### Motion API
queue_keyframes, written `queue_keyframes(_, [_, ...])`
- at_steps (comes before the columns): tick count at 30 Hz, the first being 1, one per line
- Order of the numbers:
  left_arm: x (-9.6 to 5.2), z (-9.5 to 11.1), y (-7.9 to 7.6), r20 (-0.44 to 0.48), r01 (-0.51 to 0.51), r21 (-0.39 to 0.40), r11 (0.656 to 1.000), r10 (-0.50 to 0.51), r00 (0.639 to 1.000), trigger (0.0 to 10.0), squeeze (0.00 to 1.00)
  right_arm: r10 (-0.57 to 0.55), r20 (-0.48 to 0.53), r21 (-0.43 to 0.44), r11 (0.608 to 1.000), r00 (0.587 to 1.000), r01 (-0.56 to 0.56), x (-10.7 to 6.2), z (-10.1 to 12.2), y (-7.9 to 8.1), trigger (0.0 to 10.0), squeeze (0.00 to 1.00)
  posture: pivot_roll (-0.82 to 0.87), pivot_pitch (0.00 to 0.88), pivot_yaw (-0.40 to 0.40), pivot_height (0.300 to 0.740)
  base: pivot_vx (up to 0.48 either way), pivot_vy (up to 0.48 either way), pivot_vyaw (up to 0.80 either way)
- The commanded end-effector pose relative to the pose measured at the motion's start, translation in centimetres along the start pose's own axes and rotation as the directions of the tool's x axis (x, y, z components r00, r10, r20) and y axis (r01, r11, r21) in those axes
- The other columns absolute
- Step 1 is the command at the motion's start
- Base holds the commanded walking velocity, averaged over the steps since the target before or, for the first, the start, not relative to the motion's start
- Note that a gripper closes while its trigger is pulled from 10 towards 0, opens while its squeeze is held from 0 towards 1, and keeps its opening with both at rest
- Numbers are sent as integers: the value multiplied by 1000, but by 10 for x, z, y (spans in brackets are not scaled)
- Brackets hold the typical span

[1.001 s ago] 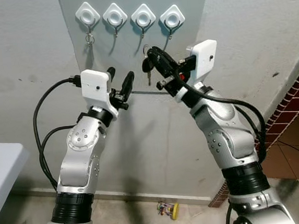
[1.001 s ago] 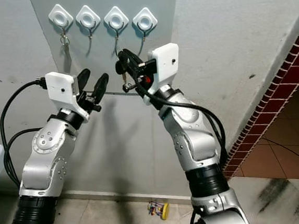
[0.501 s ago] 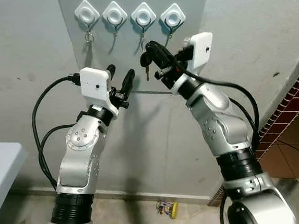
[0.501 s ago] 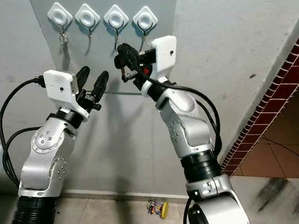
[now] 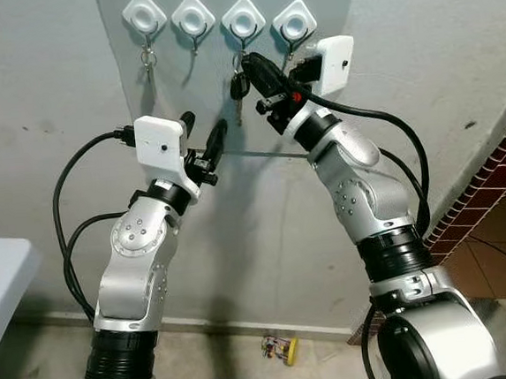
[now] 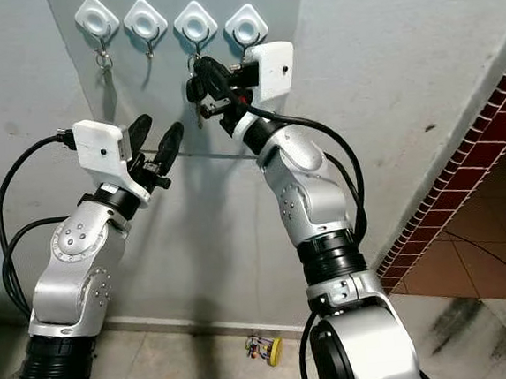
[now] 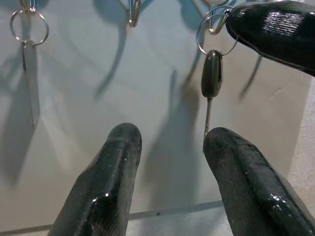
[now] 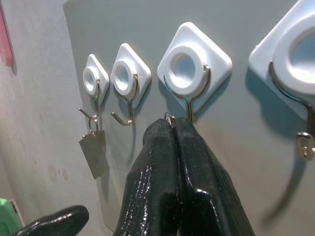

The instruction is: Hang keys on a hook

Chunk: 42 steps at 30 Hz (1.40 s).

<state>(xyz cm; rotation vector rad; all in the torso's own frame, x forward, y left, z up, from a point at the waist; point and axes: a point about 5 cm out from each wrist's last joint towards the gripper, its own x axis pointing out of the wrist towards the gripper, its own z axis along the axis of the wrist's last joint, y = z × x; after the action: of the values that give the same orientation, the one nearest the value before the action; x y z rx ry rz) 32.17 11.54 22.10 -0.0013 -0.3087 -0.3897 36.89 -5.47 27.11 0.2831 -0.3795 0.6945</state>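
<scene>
Pinching the key ring (image 7: 212, 30), the right claw (image 8: 173, 129) seemingly touches the third hook (image 8: 189, 101); left claw (image 7: 167, 147) apart.

Key ring (image 8: 169, 118) mostly hidden btwn right end effector (image 8: 175, 129) fingers.

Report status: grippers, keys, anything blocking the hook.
Right gripper shut on key ring, at third hook. Left gripper open, idle below. Ring not yet hooked. Nothing blocking; first hook already holds a tag.

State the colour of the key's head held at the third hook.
Black key head, clearest in the left wrist view.
</scene>
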Motion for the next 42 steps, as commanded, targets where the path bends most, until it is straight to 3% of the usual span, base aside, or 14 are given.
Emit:
queue_keyframes(1, [-1, 4, -1, 10, -2, 6, 1000, 2, 1000, 10000, 0, -1, 43, 5, 1000, 999, 1, 4, 9, -2, 10000, 0, -32, 80, -80, 740, 0, 0, 0])
queue_keyframes(9, [-1, 3, -1, 4, -6, 3, 1000, 6, 1000, 10000, 0, -34, 79, 60, 998, 996, 29, 4, 13, -7, 10000, 0, -37, 85, -78, 740, 0, 0, 0])
queue_keyframes(30, [-1, 2, -1, 1, -12, 2, 1000, 12, 1000, 10000, 0, 49, 179, 70, 996, 983, -62, -4, 21, -7, 10000, 0, -40, 88, -74, 740, 0, 0, 0])
queue_keyframes(42, [-1, 2, 0, -1, -17, 2, 1000, 17, 1000, 10000, 0, 6, 116, 102, 995, 993, -18, -3, 13, -12, 10000, 0, -38, 89, -76, 740, 0, 0, 0])
